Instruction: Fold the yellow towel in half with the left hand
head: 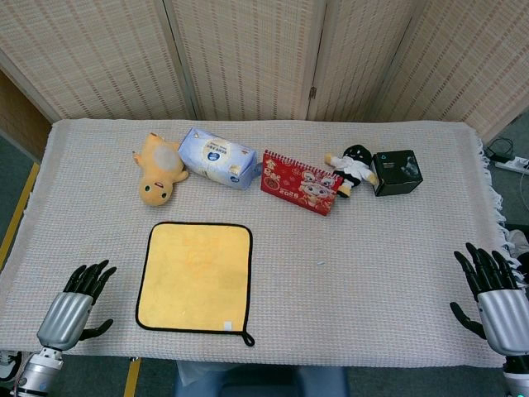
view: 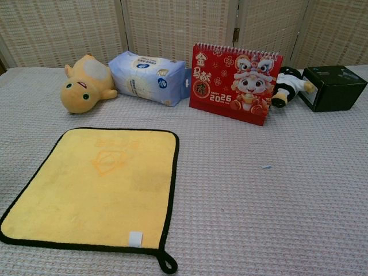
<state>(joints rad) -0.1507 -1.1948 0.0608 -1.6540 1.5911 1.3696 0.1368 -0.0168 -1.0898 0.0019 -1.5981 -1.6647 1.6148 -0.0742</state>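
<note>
left hand (head: 73,308) and right hand (head: 496,294) rest empty, fingers (head: 92,276) spread.

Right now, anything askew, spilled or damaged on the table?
Nothing spilled or damaged. The yellow towel lies flat and unfolded, slightly rotated against the table edge. The yellow plush and the small doll lie on their sides. A tiny light speck sits on the cloth right of the towel. Left hand and right hand hold nothing.

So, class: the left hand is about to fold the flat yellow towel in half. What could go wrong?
1. The yellow towel lies flat on the woven tablecloth; the left hand may snag the cloth too.
2. A sweep toward the yellow plush could knock it.
</note>
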